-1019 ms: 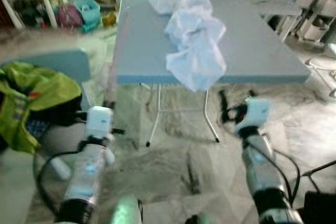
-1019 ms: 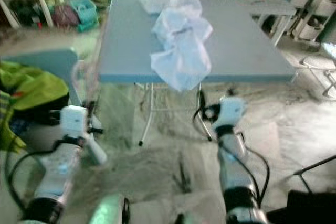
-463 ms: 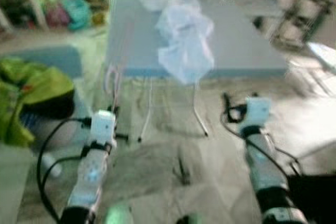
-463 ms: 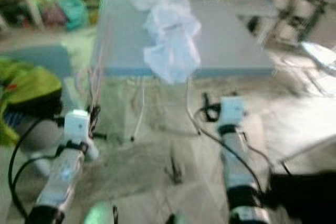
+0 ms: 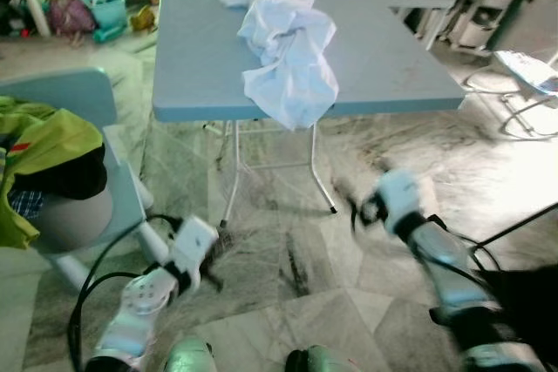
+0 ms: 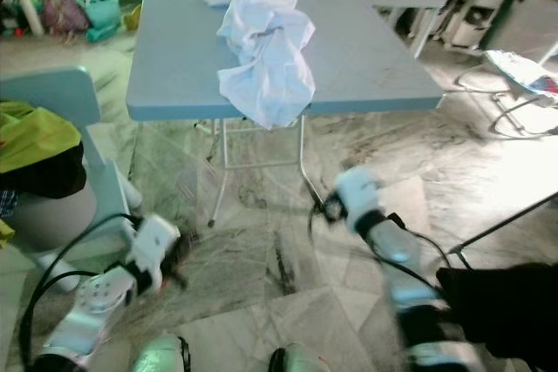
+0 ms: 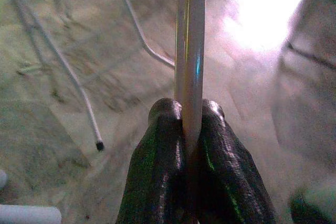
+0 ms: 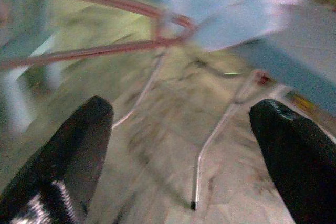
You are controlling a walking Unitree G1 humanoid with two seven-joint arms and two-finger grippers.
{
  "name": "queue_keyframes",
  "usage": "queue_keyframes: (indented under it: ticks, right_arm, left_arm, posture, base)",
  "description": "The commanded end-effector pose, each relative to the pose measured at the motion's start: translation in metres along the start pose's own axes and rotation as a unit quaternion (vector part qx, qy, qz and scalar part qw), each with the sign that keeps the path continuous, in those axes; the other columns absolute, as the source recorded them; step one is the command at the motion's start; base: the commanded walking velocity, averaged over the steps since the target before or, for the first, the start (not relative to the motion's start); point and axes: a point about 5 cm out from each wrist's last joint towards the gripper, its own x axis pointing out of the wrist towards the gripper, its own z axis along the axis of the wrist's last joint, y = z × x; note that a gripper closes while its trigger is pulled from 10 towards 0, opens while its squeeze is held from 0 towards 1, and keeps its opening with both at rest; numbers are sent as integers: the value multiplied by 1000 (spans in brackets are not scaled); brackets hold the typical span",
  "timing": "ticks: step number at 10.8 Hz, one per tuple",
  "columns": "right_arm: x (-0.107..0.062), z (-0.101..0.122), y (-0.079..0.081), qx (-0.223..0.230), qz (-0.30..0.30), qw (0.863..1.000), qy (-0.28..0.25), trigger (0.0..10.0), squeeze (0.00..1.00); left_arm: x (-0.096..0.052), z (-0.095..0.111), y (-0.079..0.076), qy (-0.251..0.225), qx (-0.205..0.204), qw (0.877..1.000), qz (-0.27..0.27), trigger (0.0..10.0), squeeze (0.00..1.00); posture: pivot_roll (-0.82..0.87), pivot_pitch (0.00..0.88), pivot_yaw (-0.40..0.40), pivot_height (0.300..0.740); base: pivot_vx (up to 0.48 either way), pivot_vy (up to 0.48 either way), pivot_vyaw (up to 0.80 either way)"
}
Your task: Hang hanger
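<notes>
I am holding the hanger (image 7: 190, 51) clamped in the left tool (image 7: 192, 129) low over the floor, the right tool (image 8: 184, 150) is hanging apart and empty, so hanging is not yet done.

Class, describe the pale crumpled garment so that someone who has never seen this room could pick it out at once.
Start at the blue-grey folding table in the middle of the room. The white garment lies bunched on its top, one end spilling over the near edge. It is the only cloth on the table; the yellow-green clothes are heaped off to the left, on a seat.
</notes>
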Motion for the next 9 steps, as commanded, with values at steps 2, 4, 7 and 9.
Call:
queue_keyframes:
  ticks: [2,4,7,9]
  right_arm:
    - [-17,-2,-5,-22,137,990,27,10000,0]
    - [-24,-2,2,-61,239,968,50,10000,0]
    - [-8,11,17,-96,335,937,38,10000,0]
    - [-7,10,25,-92,377,920,48,4392,0]
  left_arm:
    - [-6,-9,-4,40,37,996,-72,10000,0]
    - [-6,-3,-9,49,49,985,-160,10000,0]
    - [-7,-4,-22,65,53,962,-260,10000,0]
    - [-5,-4,-27,63,63,958,-271,10000,0]
  posture:
    - [66,91,-94,740]
    - [62,85,-81,740]
    - [55,69,-63,740]
    - [54,67,-62,740]
  base:
    - [0,0,0]
    - [0,0,0]
    - [0,0,0]
    - [0,0,0]
